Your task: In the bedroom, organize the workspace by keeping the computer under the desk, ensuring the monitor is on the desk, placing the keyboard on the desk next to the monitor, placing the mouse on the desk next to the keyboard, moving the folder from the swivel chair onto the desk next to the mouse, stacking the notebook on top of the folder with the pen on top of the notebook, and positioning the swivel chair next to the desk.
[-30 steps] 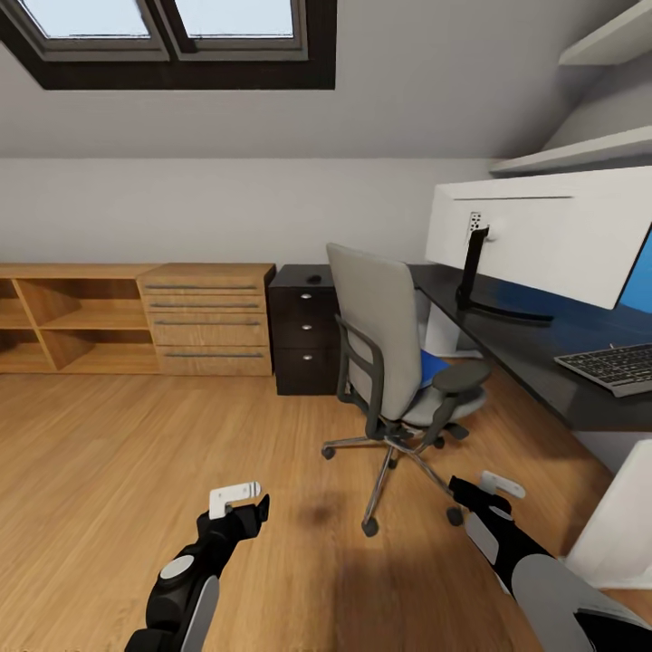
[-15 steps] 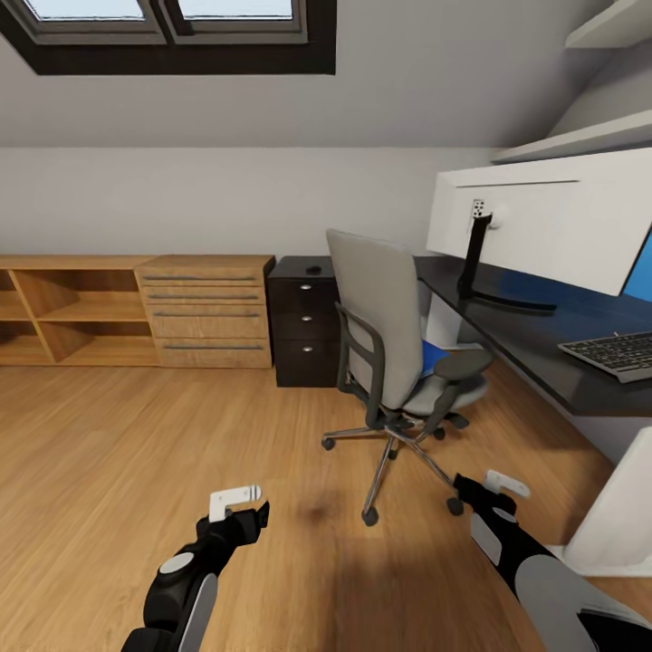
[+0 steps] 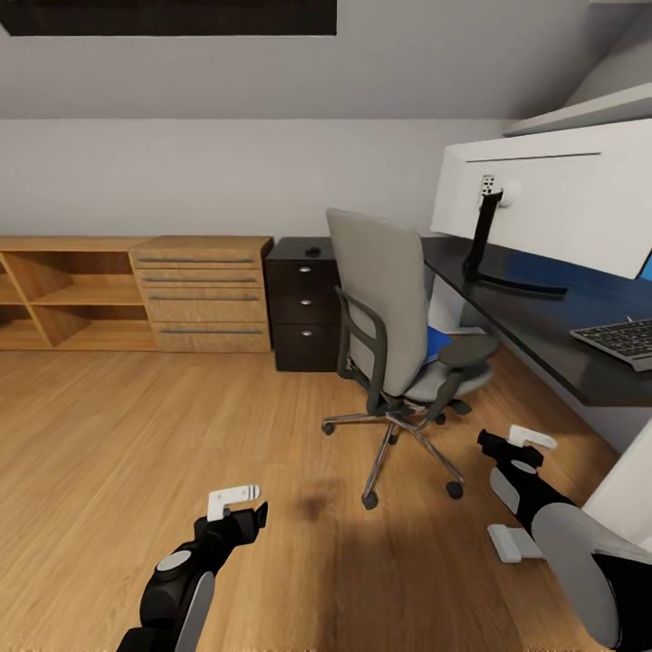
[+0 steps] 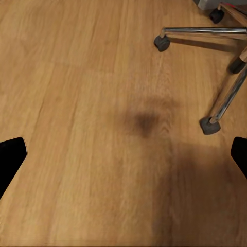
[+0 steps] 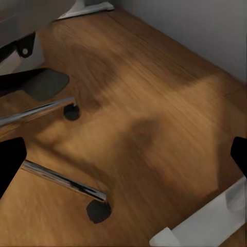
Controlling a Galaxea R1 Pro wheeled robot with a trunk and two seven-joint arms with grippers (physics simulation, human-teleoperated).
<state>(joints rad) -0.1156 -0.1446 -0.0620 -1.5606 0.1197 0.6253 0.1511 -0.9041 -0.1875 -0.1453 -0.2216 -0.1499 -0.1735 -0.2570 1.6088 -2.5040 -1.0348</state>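
The grey swivel chair (image 3: 385, 303) stands on the floor beside the black desk (image 3: 534, 330), its back toward me. The blue folder (image 3: 437, 342) lies on its seat. On the desk stand the monitor (image 3: 552, 195), white back facing me, and the keyboard (image 3: 625, 338). The small black mouse (image 3: 313, 251) sits on the dark drawer unit (image 3: 303, 312). My left gripper (image 3: 244, 507) hangs open over bare floor, short of the chair. My right gripper (image 3: 512, 442) is open near the chair's chrome base (image 3: 398, 439). Computer, notebook and pen are out of view.
A light wooden dresser and open shelf (image 3: 136, 294) line the back wall. The desk's white leg (image 3: 625, 489) with its flat foot (image 3: 514, 541) stands close by my right arm. Chair casters (image 4: 208, 125) (image 5: 98, 210) lie near both grippers. Open wooden floor (image 3: 136, 426) spreads to the left.
The head view has tilted down, so the skylight's panes have left the picture. My right gripper has risen and shifted right toward the desk. The left arm and chair are unmoved.
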